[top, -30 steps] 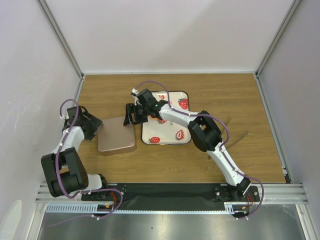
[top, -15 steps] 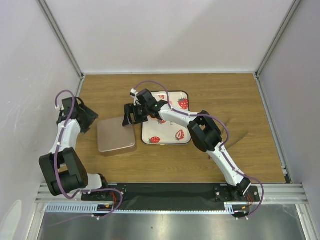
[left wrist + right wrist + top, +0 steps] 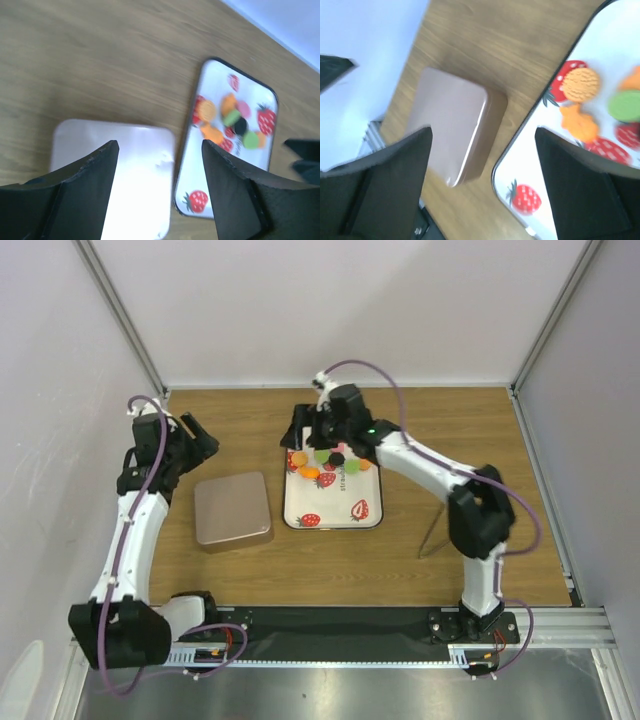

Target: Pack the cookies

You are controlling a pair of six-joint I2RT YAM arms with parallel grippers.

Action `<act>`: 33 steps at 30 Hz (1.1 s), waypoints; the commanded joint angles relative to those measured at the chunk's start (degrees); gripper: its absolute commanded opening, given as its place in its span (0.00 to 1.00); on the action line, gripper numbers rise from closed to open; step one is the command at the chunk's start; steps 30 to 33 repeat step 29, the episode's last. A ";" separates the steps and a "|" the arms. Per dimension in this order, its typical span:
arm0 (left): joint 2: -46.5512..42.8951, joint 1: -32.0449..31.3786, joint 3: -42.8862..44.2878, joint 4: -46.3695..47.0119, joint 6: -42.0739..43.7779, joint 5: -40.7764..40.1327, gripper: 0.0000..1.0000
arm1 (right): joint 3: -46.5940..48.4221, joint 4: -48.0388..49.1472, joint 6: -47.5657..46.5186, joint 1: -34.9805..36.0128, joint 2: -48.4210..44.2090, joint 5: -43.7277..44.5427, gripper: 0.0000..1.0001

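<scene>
Several small cookies (image 3: 322,462), orange, green, pink and black, lie on the far part of a white tray (image 3: 335,510) printed with strawberries. They also show in the left wrist view (image 3: 231,120) and the right wrist view (image 3: 580,85). A closed pinkish-brown tin (image 3: 232,509) sits left of the tray; it shows in the left wrist view (image 3: 130,180) and the right wrist view (image 3: 452,127). My left gripper (image 3: 192,440) is open and empty, raised beyond the tin's far left. My right gripper (image 3: 305,430) is open and empty above the tray's far left corner.
The wooden table (image 3: 520,490) is walled by white panels at the left, back and right. A metal rail (image 3: 340,625) with the arm bases runs along the near edge.
The right arm has swung from the tin's right edge to the far side of the tray, uncovering the cookies. The left arm has risen and pulled back from the tin. The tin sits closed.
</scene>
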 commanded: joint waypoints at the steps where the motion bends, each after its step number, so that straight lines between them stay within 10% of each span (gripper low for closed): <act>1: -4.47 -4.78 2.49 -2.09 6.51 1.94 0.74 | -9.24 6.85 -0.48 -0.85 -14.57 5.94 0.90; 15: -22.92 -21.14 -10.08 0.45 10.82 4.40 0.75 | -35.29 -1.03 -2.59 -1.56 -52.65 31.86 1.00; 33: -27.77 -22.11 -16.76 2.21 12.58 7.92 0.76 | -40.13 -7.11 -0.92 -1.73 -60.85 39.80 1.00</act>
